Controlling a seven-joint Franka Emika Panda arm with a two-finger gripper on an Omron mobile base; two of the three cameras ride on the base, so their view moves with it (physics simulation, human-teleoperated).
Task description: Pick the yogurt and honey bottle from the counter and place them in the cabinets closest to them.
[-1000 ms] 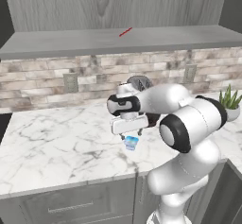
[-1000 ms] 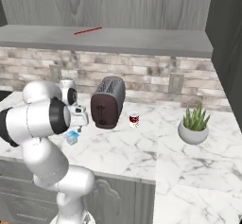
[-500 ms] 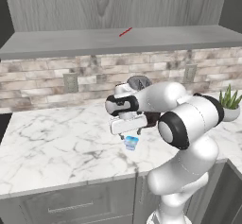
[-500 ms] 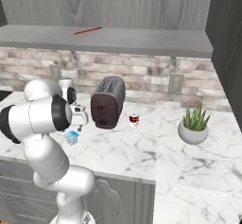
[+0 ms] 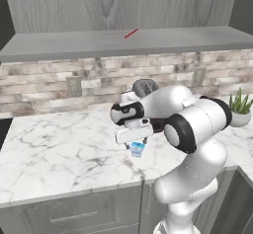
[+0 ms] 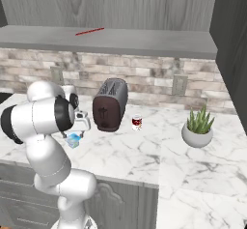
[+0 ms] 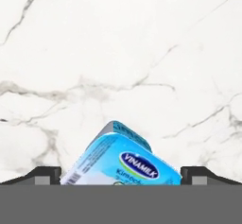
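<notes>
Yogurt (image 5: pixel 137 149) is just below the tool (image 5: pixel 135 146), a small pale blue and white cup standing on the bench (image 5: pixel 59 149) near its front edge. In the hand view the cup (image 7: pixel 122 164) is seen tilted between the two dark fingertips (image 7: pixel 45 175), its blue lid with a printed label turned toward the camera, and the veined marble lies behind it. The fingers are open on either side of the cup, with the jaws wide apart. From the right base view the yogurt (image 6: pixel 73 140) is seen resting on the bench below the tool (image 6: pixel 75 135), to the left of a dark brown toaster (image 6: pixel 110 105) that stands toward the back of the bench (image 6: pixel 154 150). A small red-and-white glass (image 6: pixel 137 122) is set just to the right of the toaster, and a potted green plant (image 6: pixel 198 128) in a white bowl is placed farther right. Behind the bench a brick backsplash (image 5: pixel 59 82) with wall outlets is seen. Above it the cabinets (image 5: pixel 123 6) of grey vertical wood grain are mounted, with a flat grey shelf base (image 5: pixel 99 43) beneath them, on which a thin red line (image 5: pixel 131 33) is marked.
</notes>
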